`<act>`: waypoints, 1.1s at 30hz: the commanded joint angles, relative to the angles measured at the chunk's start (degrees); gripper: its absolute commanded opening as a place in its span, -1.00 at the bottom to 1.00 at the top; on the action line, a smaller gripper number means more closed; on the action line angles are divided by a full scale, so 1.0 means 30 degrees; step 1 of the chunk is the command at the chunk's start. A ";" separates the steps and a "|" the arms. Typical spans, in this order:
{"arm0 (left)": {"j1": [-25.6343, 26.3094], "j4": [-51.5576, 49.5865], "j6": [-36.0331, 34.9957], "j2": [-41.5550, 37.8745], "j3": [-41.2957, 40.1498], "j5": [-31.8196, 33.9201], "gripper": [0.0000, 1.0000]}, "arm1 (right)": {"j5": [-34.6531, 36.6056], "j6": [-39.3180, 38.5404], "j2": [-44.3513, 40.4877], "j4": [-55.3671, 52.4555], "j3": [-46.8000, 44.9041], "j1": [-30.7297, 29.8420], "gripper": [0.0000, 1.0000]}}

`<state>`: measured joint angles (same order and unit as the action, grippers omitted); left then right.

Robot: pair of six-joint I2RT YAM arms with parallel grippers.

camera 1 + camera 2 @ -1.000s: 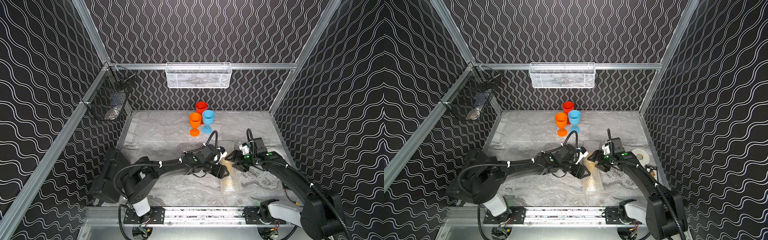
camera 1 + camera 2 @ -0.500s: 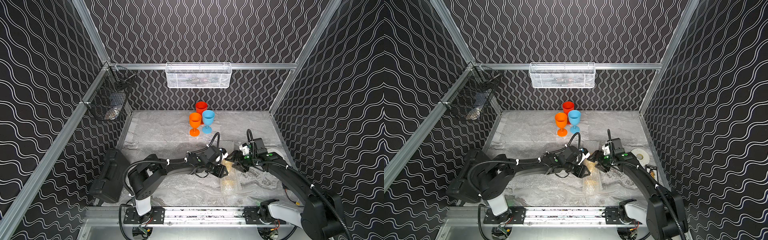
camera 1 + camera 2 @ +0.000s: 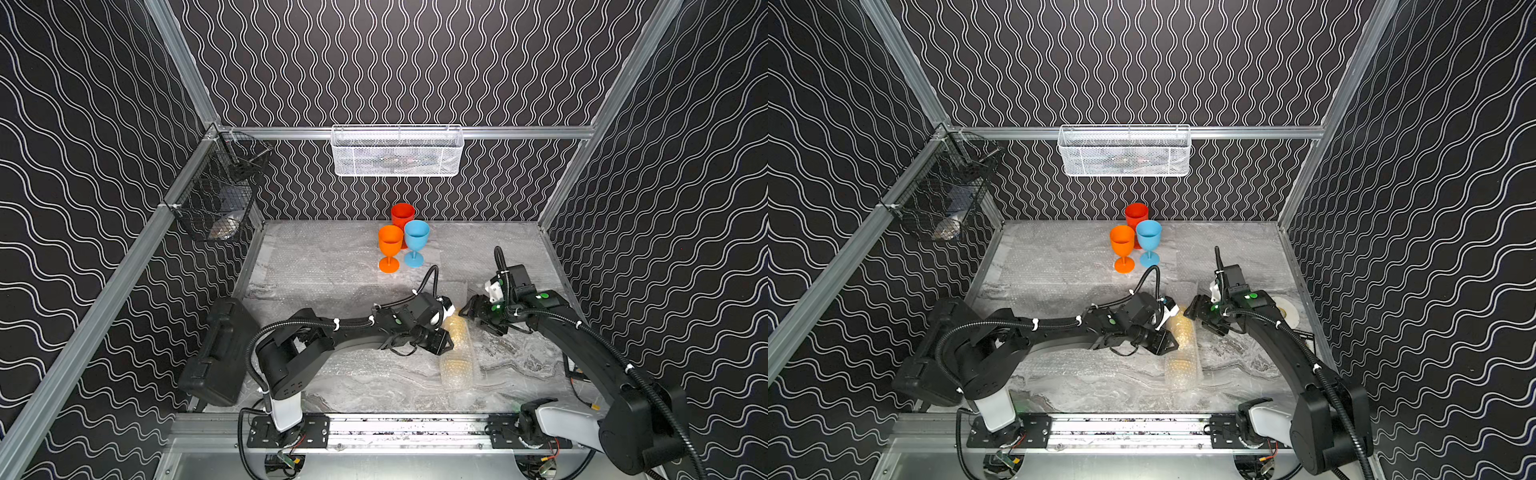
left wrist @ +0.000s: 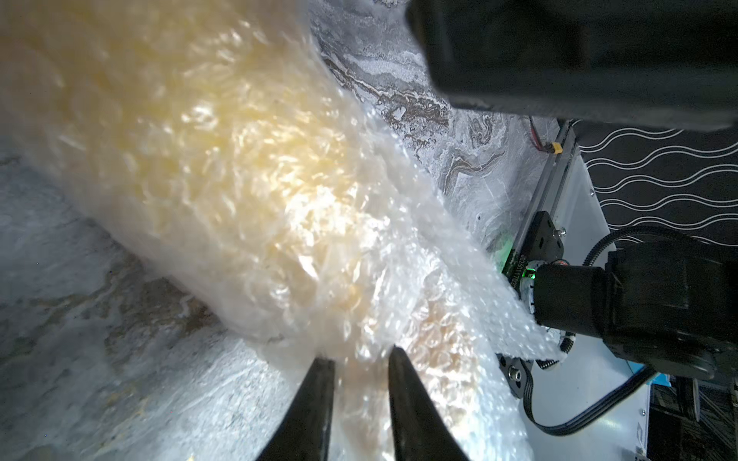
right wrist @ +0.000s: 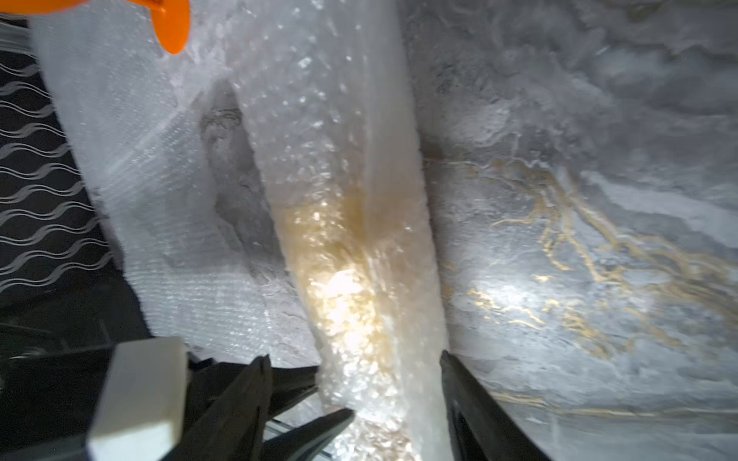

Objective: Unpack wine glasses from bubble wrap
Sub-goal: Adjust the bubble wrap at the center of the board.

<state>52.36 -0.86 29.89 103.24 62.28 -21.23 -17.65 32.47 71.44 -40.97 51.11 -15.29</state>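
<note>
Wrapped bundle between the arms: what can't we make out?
- yellow goblet: only a yellow blur through the bubble wrap, every view; stem, foot unreadable.
- left gripper fingers: left wrist view, wrap blur hides whether they pinch.
- red goblet: stem hidden behind orange goblet and blue goblet, both top views.

A red goblet (image 3: pixel 402 214), an orange goblet (image 3: pixel 390 245) and a light blue goblet (image 3: pixel 416 241) are being seen upright and bare, clustered at the back, while a yellow goblet (image 3: pixel 458 334) is being seen lying inside a clear bubble wrap tube (image 3: pixel 459 380) nearer the front.
</note>
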 commanded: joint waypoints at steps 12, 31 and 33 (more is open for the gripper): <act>-0.0005 0.0259 -0.0295 -0.0473 -0.0005 0.0251 -0.45 | 0.3682 -0.1691 0.1864 -0.1431 0.0620 -0.1233 -0.06; -0.0013 0.0239 -0.0321 -0.0394 0.0099 0.0218 -0.46 | 0.5204 -0.2085 0.3228 -0.1590 0.1082 -0.2272 -0.23; -0.0015 0.0172 -0.0354 -0.0410 0.0087 0.0252 -0.46 | 0.5463 -0.2173 0.3256 -0.1678 0.1154 -0.2324 -0.27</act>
<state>52.36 -0.89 29.80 102.32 62.28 -20.99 -3.79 26.33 81.03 -44.66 53.98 -22.09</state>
